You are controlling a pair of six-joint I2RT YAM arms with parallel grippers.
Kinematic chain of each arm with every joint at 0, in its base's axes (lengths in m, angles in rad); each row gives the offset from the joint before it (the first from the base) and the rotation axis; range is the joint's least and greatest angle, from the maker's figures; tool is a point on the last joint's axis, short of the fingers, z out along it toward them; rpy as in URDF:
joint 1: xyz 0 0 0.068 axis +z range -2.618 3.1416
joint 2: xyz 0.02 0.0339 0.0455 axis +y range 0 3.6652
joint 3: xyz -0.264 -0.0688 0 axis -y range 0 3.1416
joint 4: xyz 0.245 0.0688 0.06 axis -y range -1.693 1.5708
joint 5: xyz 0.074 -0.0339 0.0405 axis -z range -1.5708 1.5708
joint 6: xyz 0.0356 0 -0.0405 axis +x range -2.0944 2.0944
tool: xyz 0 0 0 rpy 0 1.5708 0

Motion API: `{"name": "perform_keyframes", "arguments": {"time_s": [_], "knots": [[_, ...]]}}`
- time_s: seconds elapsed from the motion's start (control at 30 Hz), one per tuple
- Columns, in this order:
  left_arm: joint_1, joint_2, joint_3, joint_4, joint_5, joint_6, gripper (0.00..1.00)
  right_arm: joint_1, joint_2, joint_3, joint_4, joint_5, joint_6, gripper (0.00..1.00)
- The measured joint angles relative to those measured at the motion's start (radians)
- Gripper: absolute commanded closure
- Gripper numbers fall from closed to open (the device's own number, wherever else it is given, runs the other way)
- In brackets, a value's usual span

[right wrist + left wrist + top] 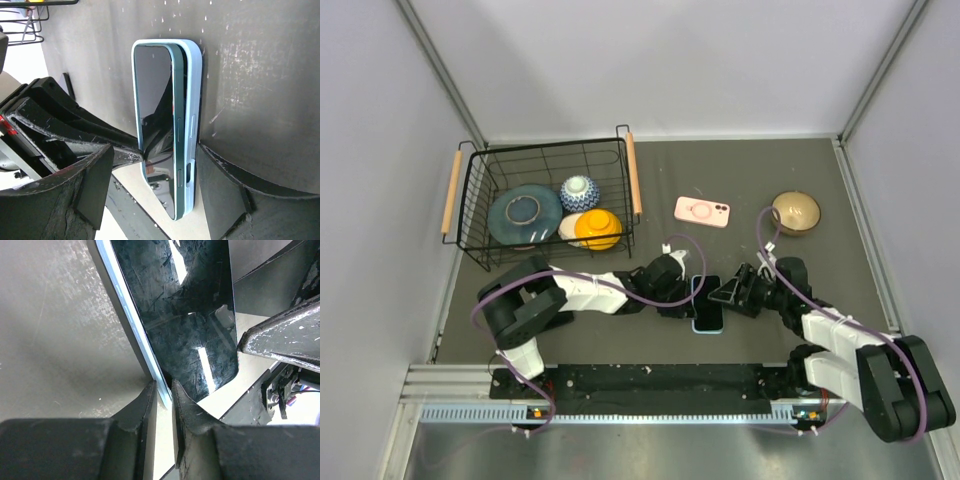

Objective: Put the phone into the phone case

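no readable text, labels or brands anywhere

Phone (155,110) partly in light blue case (194,100) — right claw (156,150) astride.

the top camera hangs high over the near edge, looking down on the whole table (750,170). the two wrist cameras sit very close, facing in from opposite sides at the phone (707,303), which all three views share.

Black-and-white jointed arms (582,292), looping purple cables (761,228), scuffed black end effector fingers (137,410)
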Motion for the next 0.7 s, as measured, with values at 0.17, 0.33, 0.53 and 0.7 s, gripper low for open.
{"name": "perform_keyframes", "arguments": {"time_s": [0.17,0.33,0.53,0.7], "knots": [[0.014,0.0,-0.008,0.01,0.027,-0.012,0.92,-0.001,0.024,-0.029,0.1,-0.033,0.024,0.33],[0.026,-0.002,-0.035,0.053,0.055,-0.023,0.93,-0.005,0.028,-0.095,0.261,-0.079,0.08,0.33],[0.034,-0.014,-0.061,0.08,0.066,-0.03,0.92,-0.005,0.001,-0.124,0.389,-0.156,0.133,0.34],[0.034,-0.014,-0.067,0.089,0.066,-0.031,0.92,-0.004,-0.065,-0.122,0.349,-0.175,0.11,0.38]]}}
